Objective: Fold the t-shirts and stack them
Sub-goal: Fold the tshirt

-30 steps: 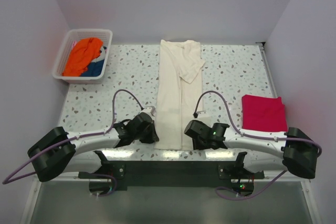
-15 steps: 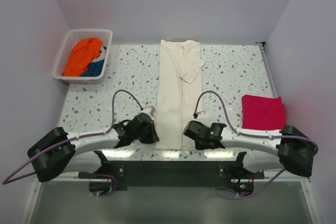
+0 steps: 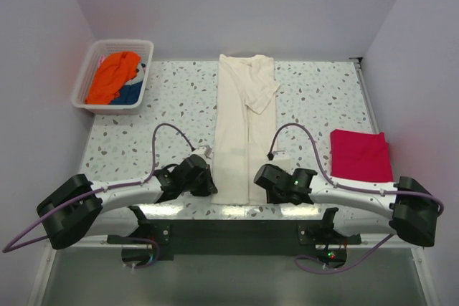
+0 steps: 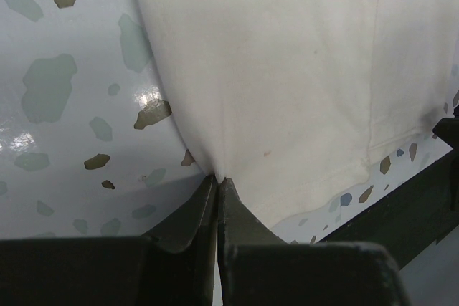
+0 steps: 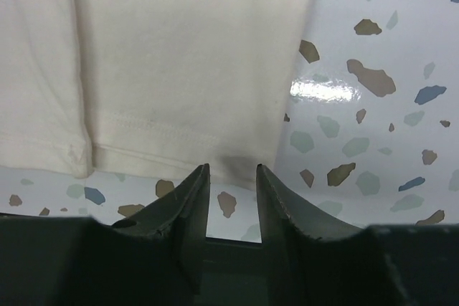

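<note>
Left gripper (image 4: 217, 179) is clenched on the shirt (image 3: 240, 134), its two fingers pressed flat together with the cloth's left edge pinched at their tips, right down by the hem. It sits low on the bench (image 3: 315, 98) at about 7 o'clock. From the pinch, the cloth rises and spreads away toward 1 o'clock in the left wrist view, and the hem runs off to the right along the bench's near edge.

Right gripper (image 5: 231, 170) is released, its fingers standing apart at about 5 o'clock on the bench. The hem's right corner lies at the mouth of the gap, with the stitched hem line just ahead of the tips. Whether either finger touches the cloth cannot be told.

Between the two grippers the shirt lies as one long cream strip, folded lengthwise, running from the near edge at 6 o'clock straight to the far edge at 12. A seam or fold line goes down its middle. Near the far end a sleeve (image 3: 264, 94) is folded across the strip and pokes out toward 4 o'clock.

At 3 o'clock, well apart from the strip, a red shirt (image 3: 361, 154) lies folded into a neat square.

At 10 o'clock, off the far left corner, a white basket (image 3: 107, 106) holds a crumpled orange garment (image 3: 113, 74) with a blue one (image 3: 129, 94) partly under it.
</note>
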